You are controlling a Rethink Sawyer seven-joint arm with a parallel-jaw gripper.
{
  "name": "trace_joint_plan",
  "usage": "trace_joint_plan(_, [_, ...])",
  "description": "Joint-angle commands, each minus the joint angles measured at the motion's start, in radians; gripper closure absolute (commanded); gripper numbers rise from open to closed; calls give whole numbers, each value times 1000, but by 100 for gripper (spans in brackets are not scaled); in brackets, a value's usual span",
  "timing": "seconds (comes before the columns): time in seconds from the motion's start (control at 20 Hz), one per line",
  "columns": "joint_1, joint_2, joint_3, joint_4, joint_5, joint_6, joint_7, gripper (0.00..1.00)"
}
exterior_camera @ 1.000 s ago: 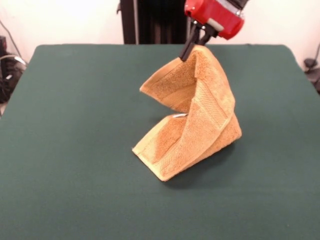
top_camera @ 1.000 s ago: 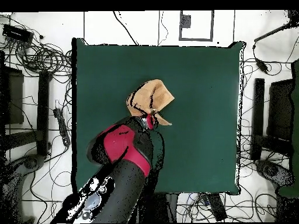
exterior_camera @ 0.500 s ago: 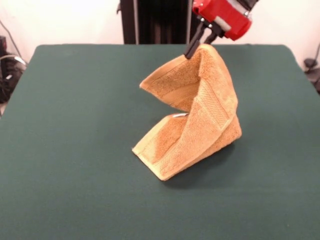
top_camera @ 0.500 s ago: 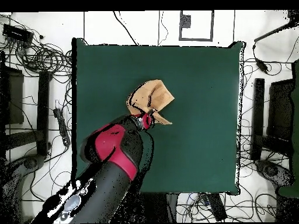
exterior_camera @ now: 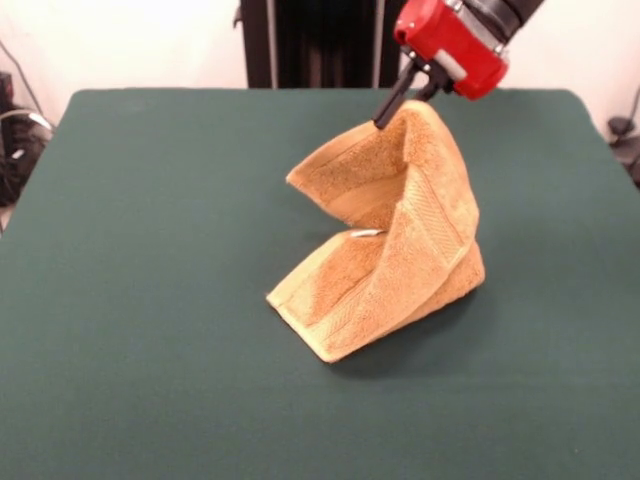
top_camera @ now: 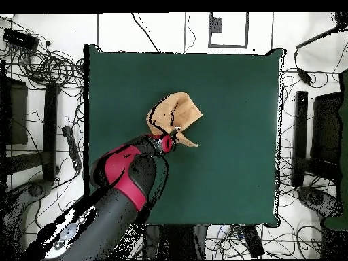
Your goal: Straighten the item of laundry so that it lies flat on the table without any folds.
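The item of laundry (exterior_camera: 400, 240) is a mustard-tan towel, lifted by one corner so it stands up in a twisted fold. Its lower end rests on the green table (exterior_camera: 150, 300). My gripper (exterior_camera: 400, 103) is shut on the towel's top corner, high above the table's far middle. From overhead the towel (top_camera: 178, 114) shows as a bunched tan shape near the table (top_camera: 231, 88) centre, with the gripper (top_camera: 167, 142) at its near edge. The red wrist hides the pinched corner there.
Dark green cloth surrounds the towel on all sides, with wide room to the left and front in the front view. Cables and stands (top_camera: 47, 68) lie on the floor around the table.
The gripper has drifted slightly to the right in the front view, pulling the towel's top corner with it. The towel's lower end has stayed put.
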Motion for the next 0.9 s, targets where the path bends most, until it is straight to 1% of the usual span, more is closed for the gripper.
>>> trace_joint_plan(0.05, [43, 96, 26, -12, 132, 49, 336, 100])
trace_joint_plan(0.45, [66, 103, 11, -13, 175, 83, 321, 100])
trace_joint_plan(0.9, [66, 77, 26, -14, 191, 122, 296, 100])
